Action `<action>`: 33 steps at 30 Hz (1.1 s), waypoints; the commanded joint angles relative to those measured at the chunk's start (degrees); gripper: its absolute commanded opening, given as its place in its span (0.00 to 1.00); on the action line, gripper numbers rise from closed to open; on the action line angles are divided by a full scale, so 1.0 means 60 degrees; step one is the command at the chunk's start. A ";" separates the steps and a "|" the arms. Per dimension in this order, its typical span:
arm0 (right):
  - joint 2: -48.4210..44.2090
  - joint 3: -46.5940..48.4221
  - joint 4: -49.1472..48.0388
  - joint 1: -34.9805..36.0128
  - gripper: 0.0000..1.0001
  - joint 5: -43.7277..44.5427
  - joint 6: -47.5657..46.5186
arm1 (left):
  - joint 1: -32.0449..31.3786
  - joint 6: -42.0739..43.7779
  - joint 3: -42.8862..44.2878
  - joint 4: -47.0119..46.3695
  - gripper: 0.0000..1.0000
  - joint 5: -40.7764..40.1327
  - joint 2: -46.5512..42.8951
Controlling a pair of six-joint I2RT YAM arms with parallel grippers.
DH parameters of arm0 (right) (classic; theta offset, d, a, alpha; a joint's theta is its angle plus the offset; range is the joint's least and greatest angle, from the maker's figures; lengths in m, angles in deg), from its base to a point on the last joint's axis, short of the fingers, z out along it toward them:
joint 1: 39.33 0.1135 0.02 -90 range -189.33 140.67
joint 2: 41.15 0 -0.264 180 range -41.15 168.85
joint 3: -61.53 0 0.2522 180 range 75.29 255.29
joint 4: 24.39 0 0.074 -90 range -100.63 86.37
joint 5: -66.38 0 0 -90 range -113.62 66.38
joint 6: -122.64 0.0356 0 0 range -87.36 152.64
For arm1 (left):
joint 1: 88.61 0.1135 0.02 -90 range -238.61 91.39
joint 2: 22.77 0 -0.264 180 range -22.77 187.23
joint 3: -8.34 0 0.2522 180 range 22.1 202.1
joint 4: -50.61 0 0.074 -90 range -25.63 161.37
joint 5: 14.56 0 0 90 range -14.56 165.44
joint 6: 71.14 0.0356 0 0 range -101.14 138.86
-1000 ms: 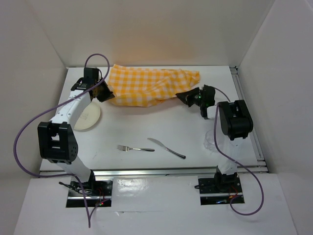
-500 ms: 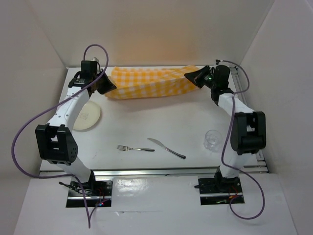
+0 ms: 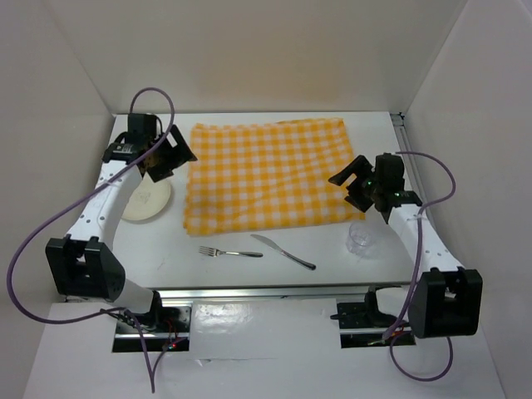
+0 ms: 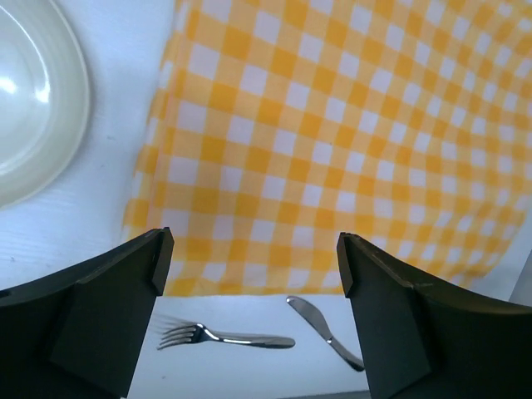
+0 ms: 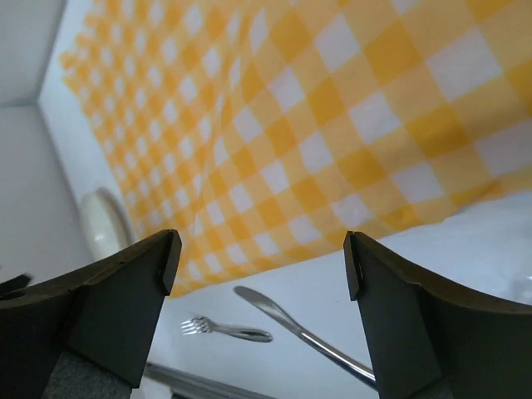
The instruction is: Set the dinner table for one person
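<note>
The yellow-and-white checked cloth (image 3: 266,174) lies spread flat on the white dinner table (image 3: 332,249). My left gripper (image 3: 176,154) hovers at the cloth's left edge, open and empty. At the cloth's right edge my right gripper (image 3: 349,183) is open too, holding nothing. A fork (image 3: 230,252) and a knife (image 3: 283,251) lie just in front of the cloth. The fork (image 4: 224,337) and knife (image 4: 326,332) show between the left jaws, with the cloth (image 4: 332,141) above them. A cream plate (image 3: 147,200) sits left of the cloth and shows as the plate (image 4: 33,100) in the left wrist view. The right wrist view has the cloth (image 5: 332,125), knife (image 5: 303,332) and fork (image 5: 226,330).
A clear glass (image 3: 361,237) stands on the table near the right arm, in front of the cloth's right corner. White walls enclose the table on three sides. A metal rail (image 3: 266,293) runs along the near edge.
The cloth, held stretched at the back between both shut grippers, now lies spread flat toward the front. Both grippers have opened and let it go, and the right one has moved nearer.
</note>
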 commanded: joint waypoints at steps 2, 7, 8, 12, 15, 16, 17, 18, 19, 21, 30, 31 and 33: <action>-0.1306 0.0652 0.1505 -0.0048 0.92 0.1939 -0.0272 | 0.0058 0.0504 0.1100 0.0067 0.97 -0.0870 -0.0173; -0.0362 0.1177 0.0524 0.0053 0.62 0.1941 -0.0739 | -0.0145 0.0753 0.1203 -0.0535 0.31 0.0622 0.0543; 0.0109 0.1411 0.0522 0.0054 0.52 0.1824 -0.1089 | -0.0263 0.0870 0.1203 -0.0536 0.17 0.0842 0.0806; 0.3154 0.3635 0.1544 0.0142 0.00 0.1297 -0.2553 | -0.0675 0.0653 0.0927 0.0021 0.00 0.1049 0.2212; 0.5280 0.5117 0.2557 0.0405 0.00 0.1397 -0.2821 | -0.0894 0.0403 0.0079 -0.0431 0.00 0.1049 0.2712; 0.5560 0.5235 0.2558 0.0493 0.00 0.1399 -0.2821 | -0.0894 0.0286 -0.0041 -0.0433 0.00 0.1049 0.2829; 0.5954 0.5236 0.2558 0.0493 0.00 0.1399 -0.2821 | -0.0981 0.0285 -0.0144 -0.0578 0.00 0.0918 0.3149; 0.6074 0.5236 0.2370 0.0494 0.00 0.1399 -0.2821 | -0.0982 0.0198 -0.0145 -0.0580 0.00 0.0816 0.3326; 0.6177 0.5062 0.2266 0.0494 0.00 0.1399 -0.2821 | -0.0982 0.0197 -0.0145 -0.0580 0.00 0.0597 0.3516; 0.6469 0.4769 0.2090 0.0494 0.00 0.1254 -0.2718 | -0.1069 0.0197 -0.0145 -0.0478 0.00 0.0274 0.4086; 0.7203 0.3583 0.1636 0.1209 0.00 0.1355 -0.2352 | -0.0983 -0.0140 0.0615 -0.0052 0.00 -0.1295 0.5334; 0.7203 0.3480 0.1635 0.1313 0.00 0.1355 -0.2352 | -0.0982 -0.0140 0.0704 0.0064 0.00 -0.1440 0.5436; 0.7203 0.3100 0.1519 0.1663 0.00 0.1516 -0.2264 | -0.0865 -0.0242 0.0997 0.0152 0.00 -0.1529 0.5582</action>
